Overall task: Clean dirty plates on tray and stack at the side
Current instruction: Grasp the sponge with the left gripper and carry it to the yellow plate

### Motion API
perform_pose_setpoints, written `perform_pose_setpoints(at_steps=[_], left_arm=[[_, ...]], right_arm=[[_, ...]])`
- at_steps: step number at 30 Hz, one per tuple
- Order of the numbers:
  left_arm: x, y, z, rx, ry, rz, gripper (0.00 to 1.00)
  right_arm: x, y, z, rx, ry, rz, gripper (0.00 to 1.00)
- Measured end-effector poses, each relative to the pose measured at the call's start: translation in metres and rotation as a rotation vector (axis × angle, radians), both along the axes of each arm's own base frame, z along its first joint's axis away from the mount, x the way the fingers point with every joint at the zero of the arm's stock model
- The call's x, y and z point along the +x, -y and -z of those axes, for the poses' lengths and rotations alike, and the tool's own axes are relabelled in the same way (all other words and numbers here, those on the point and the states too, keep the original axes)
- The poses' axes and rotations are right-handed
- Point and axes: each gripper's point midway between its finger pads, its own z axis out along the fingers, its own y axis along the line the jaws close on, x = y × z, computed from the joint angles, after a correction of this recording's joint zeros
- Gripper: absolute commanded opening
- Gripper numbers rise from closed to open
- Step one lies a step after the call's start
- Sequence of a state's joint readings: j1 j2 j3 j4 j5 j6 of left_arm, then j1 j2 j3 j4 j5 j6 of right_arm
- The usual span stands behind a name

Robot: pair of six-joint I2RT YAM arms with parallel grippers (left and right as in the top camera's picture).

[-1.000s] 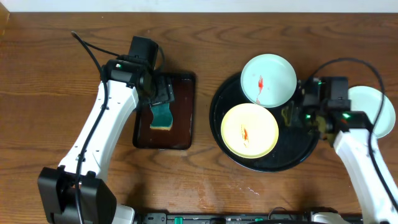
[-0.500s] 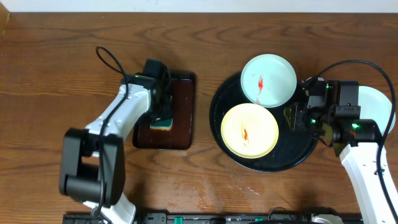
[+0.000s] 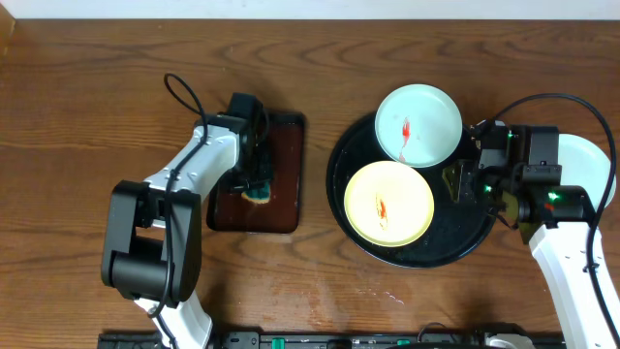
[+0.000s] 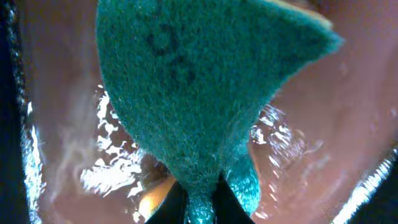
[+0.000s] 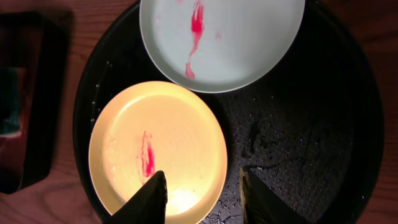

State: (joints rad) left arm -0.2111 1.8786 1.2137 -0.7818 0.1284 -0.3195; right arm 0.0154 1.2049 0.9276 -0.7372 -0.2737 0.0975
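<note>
Left gripper (image 4: pixel 200 200) pinched sponge (image 4: pixel 199 81) over brown tray (image 3: pixel 287 208) | right gripper (image 5: pixel 202 193) spread at yellow plate (image 5: pixel 158 149) rim, bare black tray (image 5: pixel 311 143) rightward | bluish plate (image 5: pixel 230 37) abutting | third plate (image 3: pixel 599 174) off-tray, right

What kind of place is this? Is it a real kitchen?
Probably not a kitchen, more like a robot practice table. A left arm and right arm work at a wooden table, no sink in view, with smeared plates on a black tray and a green sponge over a brown tray.
</note>
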Motion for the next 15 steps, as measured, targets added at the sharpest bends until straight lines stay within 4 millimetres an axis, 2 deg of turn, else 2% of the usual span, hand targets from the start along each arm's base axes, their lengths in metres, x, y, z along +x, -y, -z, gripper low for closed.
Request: perform_pose_setpoints(at_steps=[1,2,7,12,15], left_arm=[[0.001,0.0,-0.004,-0.002,0.005,0.007,0.28],[0.002,0.001,-0.007,-0.005,0.014,0.009,0.33],[0.015,0.001,-0.028,-0.008,0.101,0.008,0.48],[0.033,-0.006,-0.031,0.039,0.185,0.0,0.49],[0.037,-0.009,-0.02,0.059,0.196,-0.004,0.46]], right_arm=[[0.0,0.0,0.0,0.0,0.0,0.0,0.36],[0.0,0.0,0.0,-0.001,0.0,0.0,0.36],[0.0,0.0,0.0,0.0,0.0,0.0,0.36],[0.0,0.0,0.0,0.0,-0.001,0.0,0.38],[-0.002,0.0,0.001,-0.001,-0.009,0.001,0.4]])
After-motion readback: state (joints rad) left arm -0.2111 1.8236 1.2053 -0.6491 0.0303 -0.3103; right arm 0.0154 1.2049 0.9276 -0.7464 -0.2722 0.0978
